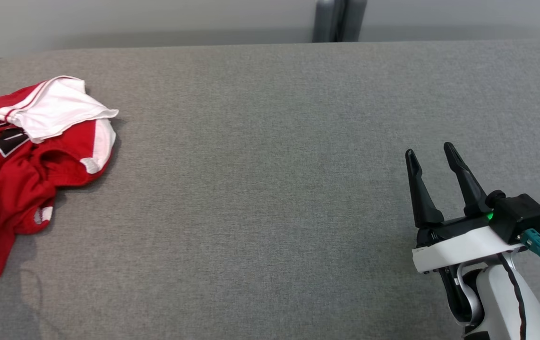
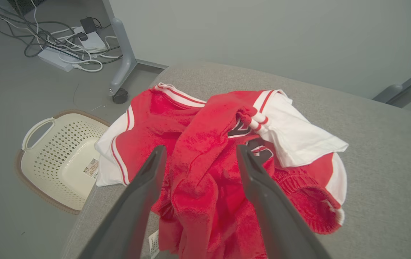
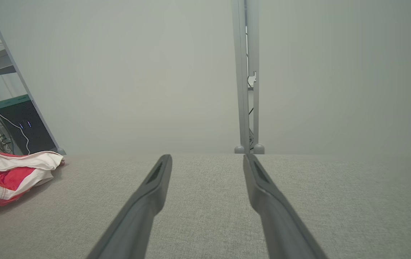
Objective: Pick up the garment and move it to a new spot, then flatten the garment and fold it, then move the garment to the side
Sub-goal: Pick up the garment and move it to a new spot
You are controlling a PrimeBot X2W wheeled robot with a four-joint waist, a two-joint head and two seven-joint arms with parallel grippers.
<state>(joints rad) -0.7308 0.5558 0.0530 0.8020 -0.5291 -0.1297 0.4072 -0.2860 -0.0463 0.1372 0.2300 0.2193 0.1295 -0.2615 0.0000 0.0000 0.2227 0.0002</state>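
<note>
The garment [image 1: 24, 160] is a red jersey with white sleeves, lying crumpled at the far left edge of the grey table [image 1: 270, 189]. In the left wrist view the garment [image 2: 205, 180] bunches up between and beyond my left gripper [image 2: 199, 151], whose fingers stand open above it with no fabric pinched. My right gripper [image 1: 430, 152] hovers open over bare table at the lower right, far from the cloth. From the right wrist view the garment [image 3: 11, 174] lies far to the left of the right gripper [image 3: 207, 158].
A cream perforated basket [image 2: 61, 158] sits on the floor beside the table's left end. Cables and a power strip [image 2: 65, 46] lie on the floor near a wheeled stand leg [image 2: 122, 64]. A grey post [image 1: 338, 21] rises behind the table's far edge.
</note>
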